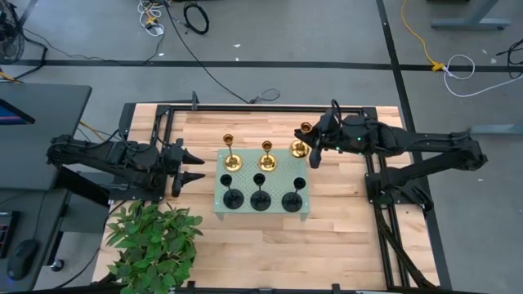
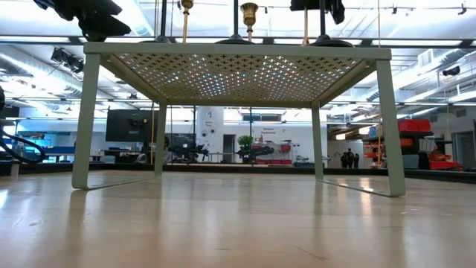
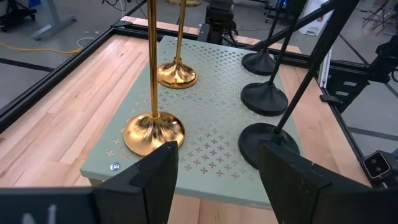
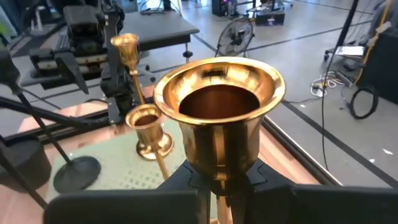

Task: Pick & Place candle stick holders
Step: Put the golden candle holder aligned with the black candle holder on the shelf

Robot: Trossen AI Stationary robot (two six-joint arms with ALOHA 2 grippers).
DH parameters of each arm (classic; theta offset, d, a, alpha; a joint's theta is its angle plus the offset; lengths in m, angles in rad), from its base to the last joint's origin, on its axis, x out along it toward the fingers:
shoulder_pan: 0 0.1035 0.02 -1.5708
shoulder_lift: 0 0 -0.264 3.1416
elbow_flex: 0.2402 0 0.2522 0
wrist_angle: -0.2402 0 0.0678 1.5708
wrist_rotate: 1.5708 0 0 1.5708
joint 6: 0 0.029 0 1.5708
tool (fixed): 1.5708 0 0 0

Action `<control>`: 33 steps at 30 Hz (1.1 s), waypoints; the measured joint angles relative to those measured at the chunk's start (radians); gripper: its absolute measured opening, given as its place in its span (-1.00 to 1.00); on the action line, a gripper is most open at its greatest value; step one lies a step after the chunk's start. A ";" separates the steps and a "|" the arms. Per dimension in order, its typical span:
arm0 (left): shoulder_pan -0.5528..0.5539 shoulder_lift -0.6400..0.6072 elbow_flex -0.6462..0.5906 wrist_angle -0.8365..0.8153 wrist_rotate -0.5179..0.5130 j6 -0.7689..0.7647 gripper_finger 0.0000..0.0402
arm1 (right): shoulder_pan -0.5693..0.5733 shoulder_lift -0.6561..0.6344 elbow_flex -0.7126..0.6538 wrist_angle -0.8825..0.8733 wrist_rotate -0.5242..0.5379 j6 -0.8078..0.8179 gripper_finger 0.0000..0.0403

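Note:
A pale green perforated tray (image 1: 245,175) stands mid-table. On it two gold candle stick holders (image 1: 231,159) (image 1: 266,158) stand on their round bases in the far row, and three black ones (image 1: 233,197) (image 1: 260,199) (image 1: 292,201) in the near row. A third gold holder (image 1: 301,145) is at the tray's far right corner, with my right gripper (image 1: 313,147) shut on it. Whether its base touches the tray, I cannot tell. My left gripper (image 1: 194,167) waits open, left of the tray. My right gripper pinches the gold holder's thin stem (image 4: 215,169) between its two fingers, just under the cup (image 4: 219,106). The fingers come nearly level from the table's right side and lie across the stem. The cup stands upright above them; the base is hidden below.
A green potted plant (image 1: 154,241) sits at the table's near left corner. Black frame rails (image 1: 372,175) run along the table's edges. Bare wood lies in front of the tray and on both sides of it.

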 joint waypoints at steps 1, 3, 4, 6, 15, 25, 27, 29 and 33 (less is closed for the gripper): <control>0.000 0.000 0.000 0.000 0.000 0.000 0.08 | -0.008 0.000 -0.013 0.013 -0.009 -0.005 -0.90; 0.000 0.000 0.000 0.000 0.000 0.000 0.08 | -0.020 0.000 -0.039 0.032 -0.016 -0.006 -0.90; 0.000 0.000 0.000 0.000 0.000 0.000 0.08 | -0.026 0.000 -0.051 0.041 -0.016 -0.006 -0.90; 0.000 0.000 0.000 0.000 0.000 0.000 0.08 | -0.035 0.000 -0.085 0.076 -0.034 -0.003 -0.90; 0.000 0.000 0.000 0.000 0.000 0.000 0.08 | -0.057 -0.002 -0.233 0.252 -0.122 0.005 -0.90; 0.000 0.000 0.000 -0.001 0.000 0.000 0.08 | -0.057 -0.007 -0.319 0.362 -0.139 -0.004 -0.90; 0.000 0.000 0.000 -0.001 0.000 0.000 0.08 | -0.057 -0.007 -0.334 0.378 -0.139 -0.003 -0.90; 0.000 0.000 0.000 -0.001 0.000 0.000 0.08 | -0.057 -0.007 -0.341 0.390 -0.143 -0.004 -0.90; 0.000 0.000 0.000 -0.001 0.000 0.000 0.08 | -0.057 -0.007 -0.344 0.399 -0.145 -0.004 -0.90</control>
